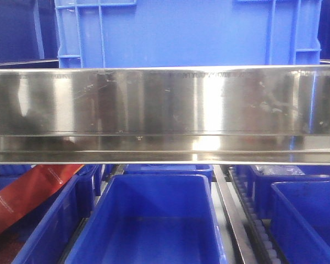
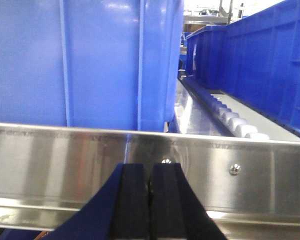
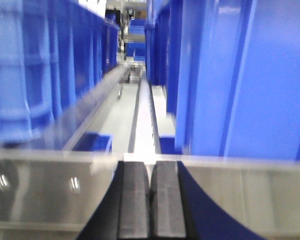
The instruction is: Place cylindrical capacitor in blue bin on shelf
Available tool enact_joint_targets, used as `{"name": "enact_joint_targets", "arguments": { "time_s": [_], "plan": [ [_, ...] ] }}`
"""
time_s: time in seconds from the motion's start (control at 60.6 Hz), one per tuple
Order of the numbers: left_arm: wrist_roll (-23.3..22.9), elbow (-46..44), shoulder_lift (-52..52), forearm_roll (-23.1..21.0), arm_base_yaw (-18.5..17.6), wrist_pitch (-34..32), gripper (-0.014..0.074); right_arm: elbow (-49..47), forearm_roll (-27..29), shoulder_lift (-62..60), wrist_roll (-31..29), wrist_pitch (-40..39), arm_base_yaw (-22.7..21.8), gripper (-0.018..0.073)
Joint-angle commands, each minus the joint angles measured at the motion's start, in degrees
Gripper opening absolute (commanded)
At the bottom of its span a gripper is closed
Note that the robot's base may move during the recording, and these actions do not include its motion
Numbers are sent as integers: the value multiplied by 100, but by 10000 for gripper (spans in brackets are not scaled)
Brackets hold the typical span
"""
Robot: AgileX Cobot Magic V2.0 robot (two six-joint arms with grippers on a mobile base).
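Stainless steel fills most of the front view: the shelf's (image 1: 165, 104) broad front rail runs straight across the frame, shiny and smeared with reflections. A big blue crate (image 1: 187, 30) sits on the tier above it. Below the rail there's an open blue bin (image 1: 154, 220) dead centre, with more blue bins on both sides, and a red strip (image 1: 27, 195) lying slanted across the left one. A roller track (image 1: 258, 225) runs between the centre bin and the right one. No arms show up in this view, and I can't spot the cylindrical capacitor here either.

Left wrist view: the left pincer (image 2: 150, 200) is at the bottom, dark pads pressed together with nothing visible between them. It sits right in front of the steel rail, with a blue crate wall (image 2: 90, 60) just behind it and white rollers (image 2: 235, 122) running off to the right.

Right wrist view is blurry. The right pincer (image 3: 150, 200) also has its pads pressed flat together, nothing visible pinched. It's close to the rail, looking down a lane between rows of blue crates (image 3: 240, 75). The capacitor isn't visible in any of the three views, so I can't say where it is.
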Motion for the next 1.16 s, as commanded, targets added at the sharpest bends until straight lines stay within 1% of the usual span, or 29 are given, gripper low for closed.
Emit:
{"name": "enact_joint_targets", "arguments": {
  "time_s": [0.0, 0.132, 0.165, 1.139],
  "plan": [
    [-39, -12, -29, 8, -35, -69, -111, 332, 3, -31, -14, -324, -80, -162],
    [-39, -12, -29, 8, -35, -69, -111, 481, 9, -31, -14, -691, -112, -162],
    [-39, -12, -29, 8, -35, -69, -111, 481, 20, -31, -14, -546, -112, -162],
    [-39, -12, -29, 8, -35, -69, -111, 481, 20, -31, -14, -577, -112, -162]
  ]
}}
